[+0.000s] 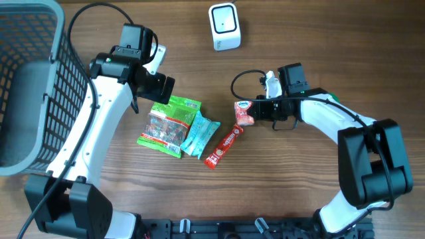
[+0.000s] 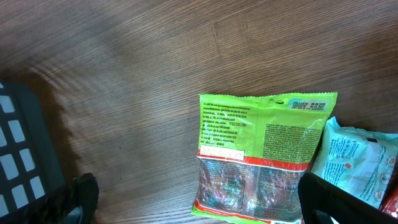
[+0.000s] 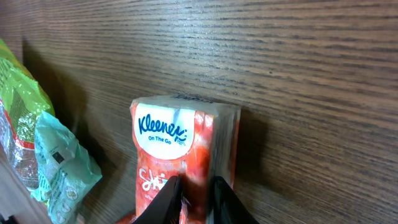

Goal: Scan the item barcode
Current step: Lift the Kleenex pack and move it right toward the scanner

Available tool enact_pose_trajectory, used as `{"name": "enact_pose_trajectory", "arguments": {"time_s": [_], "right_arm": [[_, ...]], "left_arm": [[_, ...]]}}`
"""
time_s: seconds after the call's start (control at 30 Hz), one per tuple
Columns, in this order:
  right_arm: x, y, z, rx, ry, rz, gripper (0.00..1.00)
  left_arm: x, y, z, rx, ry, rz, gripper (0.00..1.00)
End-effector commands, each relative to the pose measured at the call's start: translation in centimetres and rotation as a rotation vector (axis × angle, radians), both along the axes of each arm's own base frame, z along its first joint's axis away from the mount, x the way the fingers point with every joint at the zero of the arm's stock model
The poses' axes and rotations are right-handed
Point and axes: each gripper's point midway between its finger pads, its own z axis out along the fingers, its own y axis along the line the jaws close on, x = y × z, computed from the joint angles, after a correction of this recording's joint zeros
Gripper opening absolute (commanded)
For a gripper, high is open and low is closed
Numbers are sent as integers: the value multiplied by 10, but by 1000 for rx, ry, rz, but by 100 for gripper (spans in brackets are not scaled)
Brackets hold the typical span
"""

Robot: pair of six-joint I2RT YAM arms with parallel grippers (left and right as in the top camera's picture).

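Note:
A red and white Kleenex tissue pack (image 1: 244,113) (image 3: 180,143) lies at mid-table, right of the other items. My right gripper (image 1: 256,110) (image 3: 196,186) is shut on it, one black finger pressed against each side of its near end. The white barcode scanner (image 1: 224,26) stands at the back of the table, apart from both arms. My left gripper (image 1: 158,85) (image 2: 202,205) hangs wide open over the top of a green snack bag (image 1: 169,123) (image 2: 261,155), its fingers (image 2: 81,199) holding nothing.
A teal packet (image 1: 199,133) (image 2: 357,158) lies against the green bag's right side. A red snack bar (image 1: 222,146) lies slanted just right of it. A grey wire basket (image 1: 40,86) (image 2: 18,155) fills the table's left side.

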Motion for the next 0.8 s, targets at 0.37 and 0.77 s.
{"name": "enact_pose_trajectory", "arguments": {"time_s": [0.37, 0.77], "right_arm": [[-15, 18, 68, 361, -11, 87, 4], [-55, -4, 202, 985, -157, 284, 4]], "left_arm": [[3, 0, 5, 8, -18, -7, 100], [3, 0, 5, 8, -18, -7, 100]]}}
